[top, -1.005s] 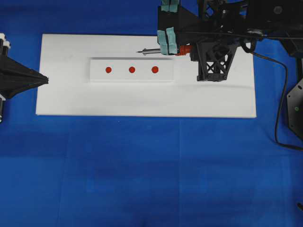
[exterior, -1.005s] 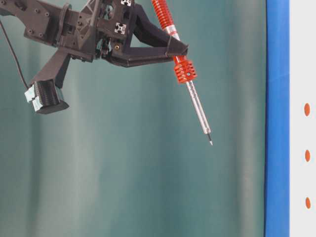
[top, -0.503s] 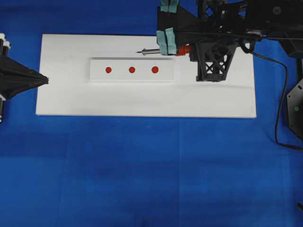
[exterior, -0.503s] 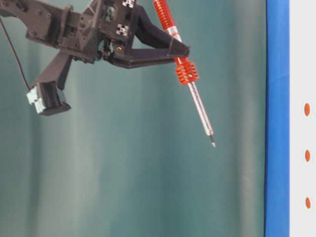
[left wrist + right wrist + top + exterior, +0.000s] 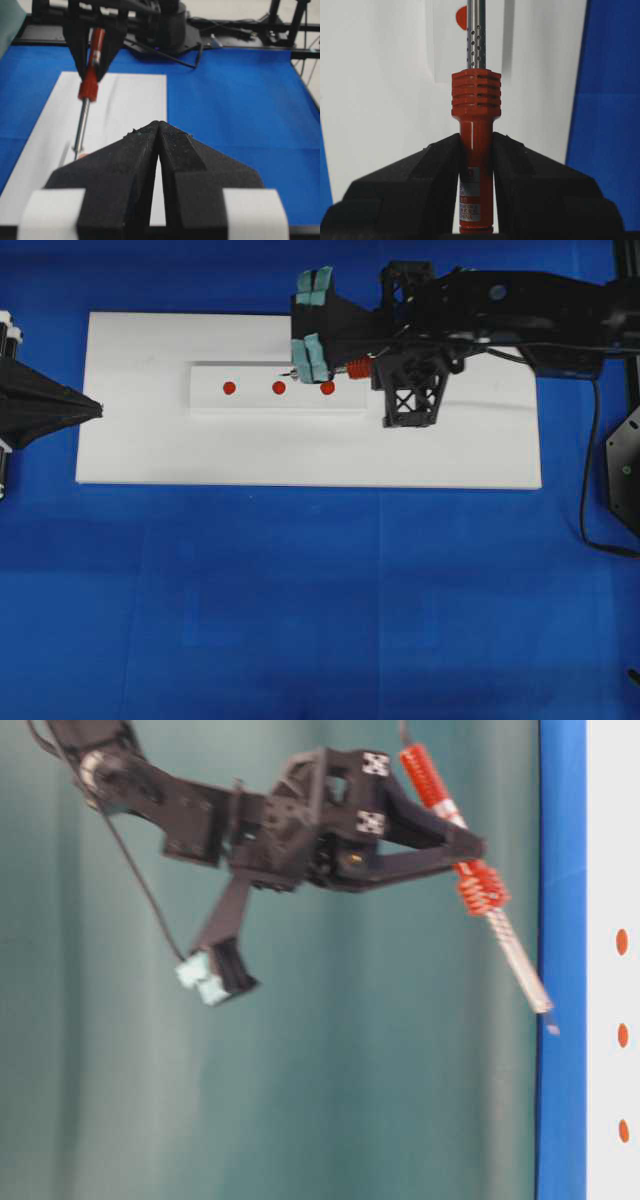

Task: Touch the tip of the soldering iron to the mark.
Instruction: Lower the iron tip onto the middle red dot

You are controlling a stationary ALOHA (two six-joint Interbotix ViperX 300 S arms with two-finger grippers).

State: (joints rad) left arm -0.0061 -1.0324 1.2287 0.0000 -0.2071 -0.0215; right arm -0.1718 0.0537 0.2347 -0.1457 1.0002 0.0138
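Observation:
My right gripper [image 5: 372, 366] [image 5: 476, 137] is shut on the soldering iron [image 5: 357, 367] [image 5: 480, 885] [image 5: 476, 115], gripping the red handle just behind its ribbed collar. The shaft slants down toward a white strip [image 5: 205, 400] bearing three red marks [image 5: 229, 388] [image 5: 279, 388] [image 5: 328, 388]. The tip [image 5: 553, 1028] hangs a short way above the surface, about level with the middle mark [image 5: 622, 1036]. From overhead it lies at the strip's far edge, between the middle and right marks. My left gripper [image 5: 95, 408] [image 5: 158, 124] is shut and empty at the board's left edge.
The strip lies on a white board [image 5: 450, 455] on blue cloth. The iron's black cord [image 5: 598, 440] trails down the right side. A teal-padded mount [image 5: 312, 350] on the right arm hides part of the shaft from overhead. A dark fixture [image 5: 625, 470] stands at the right edge.
The right arm has swung left and down with the iron. The tip went from beyond the strip's far edge to over the strip and closer to the surface. The left arm stayed still.

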